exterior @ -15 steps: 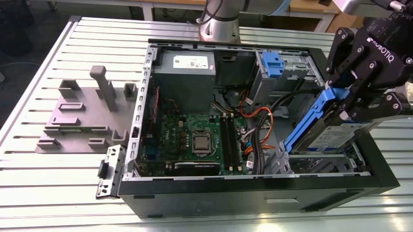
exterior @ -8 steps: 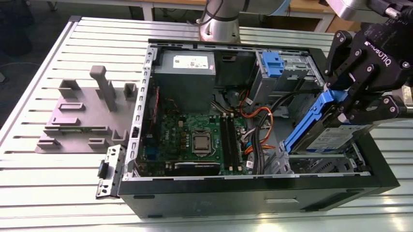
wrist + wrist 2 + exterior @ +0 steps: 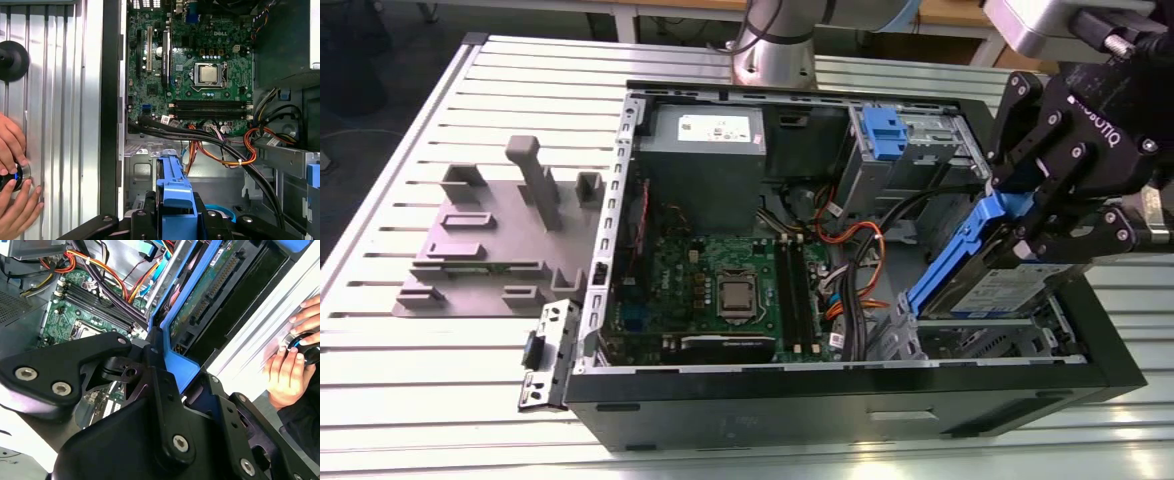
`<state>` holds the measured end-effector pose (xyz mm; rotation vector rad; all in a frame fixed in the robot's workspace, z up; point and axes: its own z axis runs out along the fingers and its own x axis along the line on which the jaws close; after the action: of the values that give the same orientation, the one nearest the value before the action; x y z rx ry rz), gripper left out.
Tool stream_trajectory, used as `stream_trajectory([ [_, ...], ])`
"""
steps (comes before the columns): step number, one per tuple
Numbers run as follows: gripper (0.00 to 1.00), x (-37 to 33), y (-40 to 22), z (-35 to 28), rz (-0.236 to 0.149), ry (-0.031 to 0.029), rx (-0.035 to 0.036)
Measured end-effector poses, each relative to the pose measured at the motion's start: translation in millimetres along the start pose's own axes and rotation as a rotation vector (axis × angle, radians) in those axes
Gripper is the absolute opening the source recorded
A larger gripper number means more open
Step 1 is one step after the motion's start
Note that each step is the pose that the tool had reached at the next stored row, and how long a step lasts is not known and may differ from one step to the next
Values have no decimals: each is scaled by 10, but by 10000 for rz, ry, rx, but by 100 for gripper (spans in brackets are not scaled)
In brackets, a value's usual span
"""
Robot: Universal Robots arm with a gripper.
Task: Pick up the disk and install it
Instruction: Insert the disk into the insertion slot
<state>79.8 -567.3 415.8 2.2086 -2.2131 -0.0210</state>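
**Item list, across the exterior view, each placed against the computer case (image 3: 827,400)**

1. Grey fixture (image 3: 487,235): on the slatted table (image 3: 427,380), outside the case, towards the exterior view's left.
2. Circuit board (image 3: 720,280): flat on the case floor.
3. Power supply (image 3: 707,140): inside the case, far corner.
4. Disk (image 3: 1007,288): tilted, part-way over the drive bay at the case's end, towards the exterior view's right. Judged rigid, dense for its size, smooth-faced and shock-sensitive. Its blue side rails probably flex a little. Best held across the long edges, clear of the connectors and underside board.
5. Gripper (image 3: 1067,225): fingers (image 3: 210,220) closed narrow onto the disk, clamping a blue rail between them.
6. Hand (image 3: 15,170): on the table, outside the case wall.
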Motion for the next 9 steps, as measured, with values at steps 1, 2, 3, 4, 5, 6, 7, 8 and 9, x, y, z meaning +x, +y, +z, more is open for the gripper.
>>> stream_trajectory([
  [1, 37, 1, 0, 7, 0, 0, 0],
  [2, 37, 2, 0, 14, 0, 0, 0],
  [3, 37, 4, 0, 20, 1, 0, 0],
  [4, 37, 5, 0, 27, 0, 0, 0],
  [5, 37, 5, -1, 33, 0, 0, 1],
  [6, 37, 6, -1, 39, 0, 0, 0],
  [7, 37, 7, -1, 46, 0, 0, 0],
  [8, 37, 8, -1, 51, 0, 0, 0],
  [9, 37, 9, -1, 57, 0, 0, 0],
])
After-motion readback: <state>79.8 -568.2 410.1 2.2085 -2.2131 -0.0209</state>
